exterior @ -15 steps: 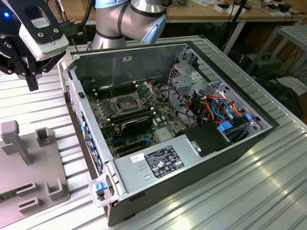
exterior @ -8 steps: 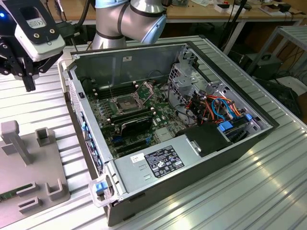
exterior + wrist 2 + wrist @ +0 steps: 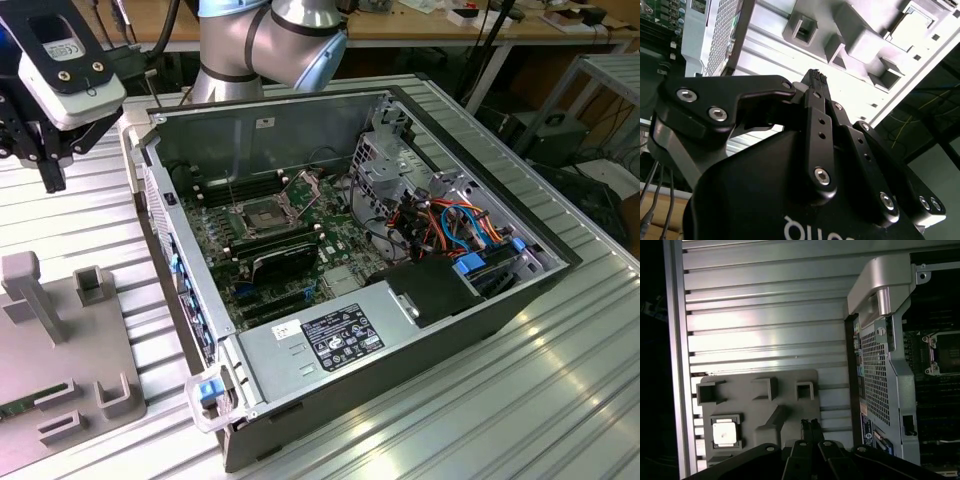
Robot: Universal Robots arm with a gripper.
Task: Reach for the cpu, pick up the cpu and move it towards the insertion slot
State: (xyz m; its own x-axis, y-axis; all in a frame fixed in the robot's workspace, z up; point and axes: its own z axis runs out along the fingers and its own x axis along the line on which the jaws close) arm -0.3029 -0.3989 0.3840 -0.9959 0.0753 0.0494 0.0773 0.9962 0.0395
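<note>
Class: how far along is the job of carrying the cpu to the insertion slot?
Done: nothing visible. The cpu lies in its grey holder, untouched. In hand: the gripper, shut and empty, hangs near the holder, apart from the chip. Left: gripping the cpu and carrying it to the insertion slot.

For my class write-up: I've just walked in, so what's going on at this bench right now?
A robot arm's gripper hangs shut and empty over the slatted metal table, beside an open computer case. The cpu lies in its recess on the grey fixture plate, apart from the gripper and not yet picked up. The insertion slot sits on the motherboard inside the case.
</note>
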